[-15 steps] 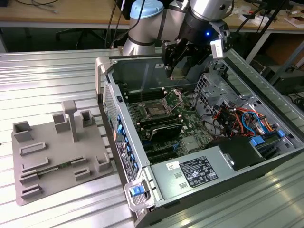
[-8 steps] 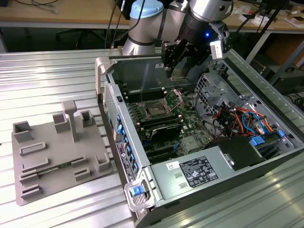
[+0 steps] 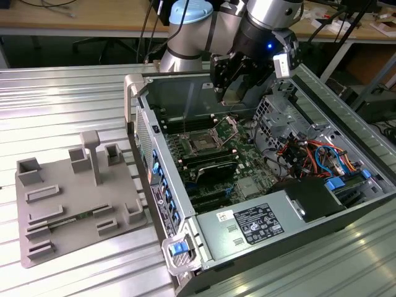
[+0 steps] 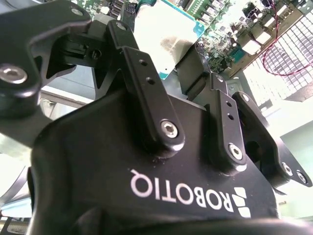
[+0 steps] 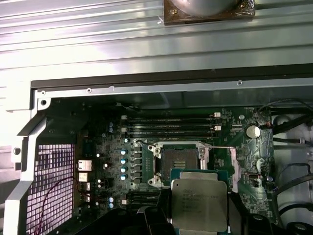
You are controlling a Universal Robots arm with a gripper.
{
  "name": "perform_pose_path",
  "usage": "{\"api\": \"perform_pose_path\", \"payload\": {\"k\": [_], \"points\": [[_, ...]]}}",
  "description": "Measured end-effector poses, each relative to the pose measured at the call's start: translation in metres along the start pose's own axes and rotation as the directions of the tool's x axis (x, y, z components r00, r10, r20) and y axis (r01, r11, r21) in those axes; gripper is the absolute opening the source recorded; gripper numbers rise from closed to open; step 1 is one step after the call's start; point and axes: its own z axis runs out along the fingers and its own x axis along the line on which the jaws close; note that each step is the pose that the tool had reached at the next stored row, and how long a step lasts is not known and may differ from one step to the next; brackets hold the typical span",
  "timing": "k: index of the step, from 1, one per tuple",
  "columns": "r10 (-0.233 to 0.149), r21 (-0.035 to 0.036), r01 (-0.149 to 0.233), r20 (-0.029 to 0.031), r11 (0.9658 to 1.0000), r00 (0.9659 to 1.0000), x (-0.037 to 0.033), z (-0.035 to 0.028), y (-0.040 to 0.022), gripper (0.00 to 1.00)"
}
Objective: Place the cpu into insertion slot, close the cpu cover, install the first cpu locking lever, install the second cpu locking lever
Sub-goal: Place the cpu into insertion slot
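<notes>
cpu [image 5: 199,203] clamped by its edges between the fingers [image 4: 139,73] of the gripper [image 3: 232,91], hanging above the board [image 5: 105,164], apart from the insertion slot [image 5: 177,162]. Slot bare; cpu cover [image 3: 227,128] stands tilted up, so neither placing nor closing looks done. Space over the slot is open; memory slots [image 5: 168,125] and case wall [image 5: 146,90] sit near one side; the slot's silver rim likely leaves little slack for the chip's edges

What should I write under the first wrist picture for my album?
The gripper holds the chip, empty socket waiting on the green board.
</notes>
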Motion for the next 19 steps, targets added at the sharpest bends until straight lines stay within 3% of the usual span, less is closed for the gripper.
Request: {"api": "perform_pose_path", "payload": {"k": [19], "points": [[0.0, 0.0, 0.0, 0.0, 1.0, 1.0, -0.0001, 0.0047, -0.0004, 0.55]]}}
